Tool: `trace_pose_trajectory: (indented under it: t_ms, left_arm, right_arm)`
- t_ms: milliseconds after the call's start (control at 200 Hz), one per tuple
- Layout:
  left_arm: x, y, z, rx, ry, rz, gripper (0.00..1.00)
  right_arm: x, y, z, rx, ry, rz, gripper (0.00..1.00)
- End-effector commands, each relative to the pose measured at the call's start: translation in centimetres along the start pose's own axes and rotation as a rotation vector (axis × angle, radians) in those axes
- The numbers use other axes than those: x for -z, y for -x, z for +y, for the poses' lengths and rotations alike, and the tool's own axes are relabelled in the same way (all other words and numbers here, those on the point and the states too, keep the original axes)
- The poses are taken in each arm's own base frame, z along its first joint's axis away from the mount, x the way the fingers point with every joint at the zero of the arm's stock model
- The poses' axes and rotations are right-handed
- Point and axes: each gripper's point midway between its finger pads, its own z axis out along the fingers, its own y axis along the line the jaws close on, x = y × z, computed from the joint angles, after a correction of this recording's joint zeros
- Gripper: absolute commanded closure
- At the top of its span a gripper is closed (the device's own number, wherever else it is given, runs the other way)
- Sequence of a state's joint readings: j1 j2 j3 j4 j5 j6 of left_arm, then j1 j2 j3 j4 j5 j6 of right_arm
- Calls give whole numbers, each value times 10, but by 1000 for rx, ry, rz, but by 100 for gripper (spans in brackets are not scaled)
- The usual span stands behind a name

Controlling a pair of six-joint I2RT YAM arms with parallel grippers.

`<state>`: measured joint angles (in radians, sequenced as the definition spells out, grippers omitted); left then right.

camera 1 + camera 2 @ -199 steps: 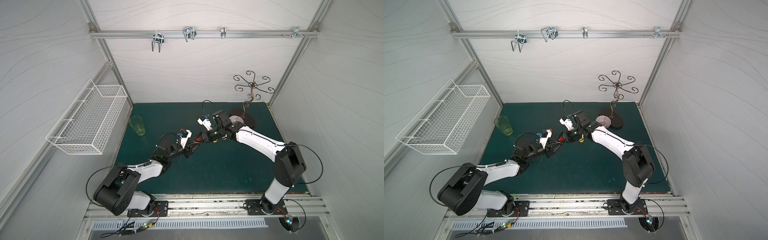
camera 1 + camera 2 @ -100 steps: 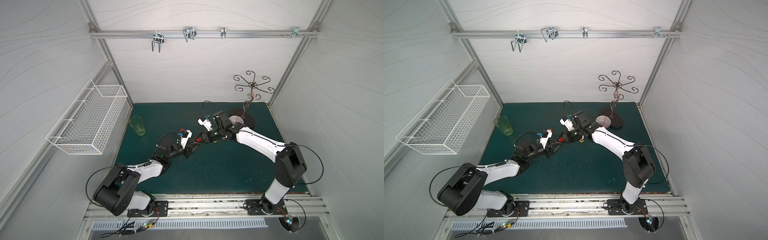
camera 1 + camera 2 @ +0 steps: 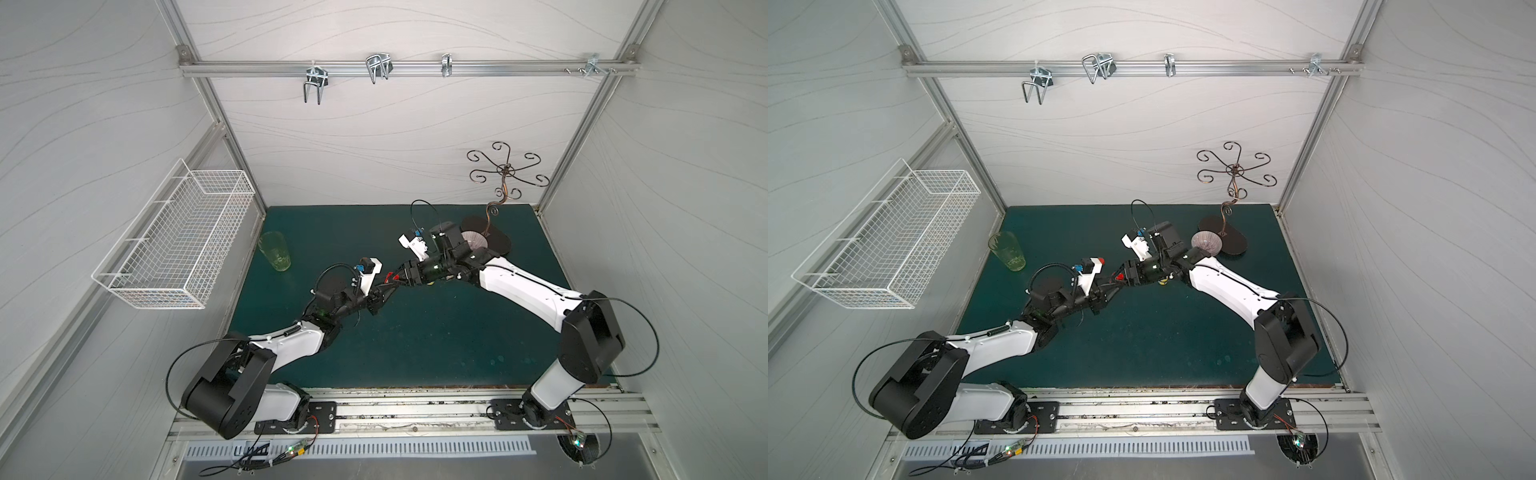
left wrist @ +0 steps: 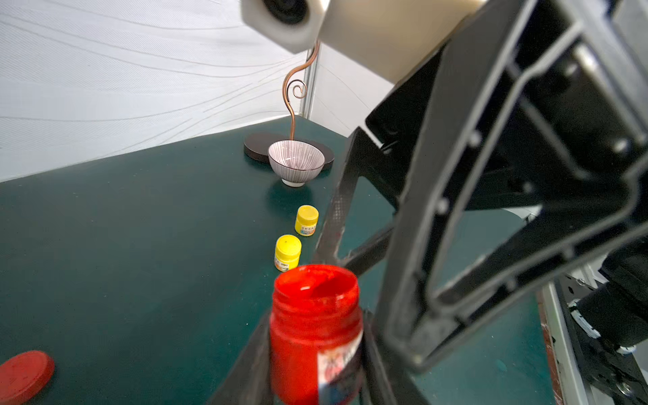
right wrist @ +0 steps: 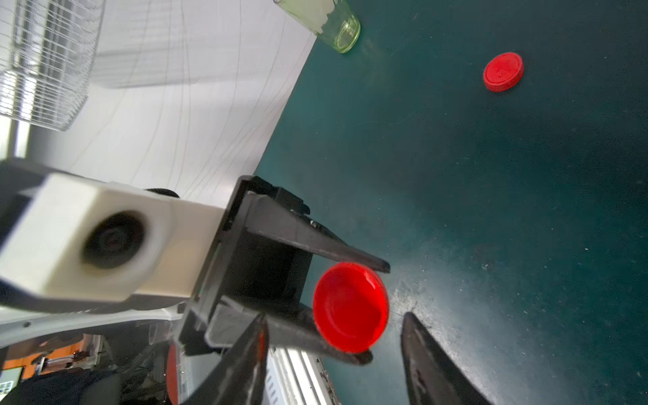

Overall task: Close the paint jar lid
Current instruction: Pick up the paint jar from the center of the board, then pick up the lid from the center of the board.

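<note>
Now | left tool (image 5: 377, 312) clamped on open red jar (image 4: 315, 336), mouth facing right tool (image 5: 333, 314) | right tool apart, empty, just beside jar | lid (image 5: 503, 72) flat on worktop (image 5: 491, 210), well apart from jar; free right arm looks best placed to fetch it.

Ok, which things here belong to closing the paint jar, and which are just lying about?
Part of the job:
- red paint jar, open, clamped in the left gripper
- red lid, loose on the mat
- right gripper, open and empty

Just lying about:
- yellow jars, both capped
- striped bowl
- green glass
- copper stand
- wire basket
</note>
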<state>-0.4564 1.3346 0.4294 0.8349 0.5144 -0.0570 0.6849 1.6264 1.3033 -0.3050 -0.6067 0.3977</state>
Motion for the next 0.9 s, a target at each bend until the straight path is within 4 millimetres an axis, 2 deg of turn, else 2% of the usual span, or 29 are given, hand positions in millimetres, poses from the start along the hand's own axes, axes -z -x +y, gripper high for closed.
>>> trace_pose_trajectory:
  t_ms: [0,110,260,365,530,700,895]
  left_arm:
    - [6,24,0,-82,22,-83,100]
    - [10,29,-3,-106,24,-97,100]
    - [17,38,-7,-135,29,-114,100]
    - [23,44,-10,-152,36,-124,100]
    - [35,55,-14,-182,57,-144,100]
    - [42,65,-15,-206,85,-152,100]
    - [45,76,-14,-211,104,-161,100]
  right_arm:
    - [36,31,1,9,-19,-87,33]
    - [45,41,-19,-20,-83,-77,32]
    - [23,44,-49,-58,-139,6,32]
    - [-2,46,-73,-78,-158,41,33]
    - [-51,44,-99,-79,-176,113,34]
    - [-91,46,-108,-8,-162,112,35]
    - [-130,36,-115,118,-167,107,35]
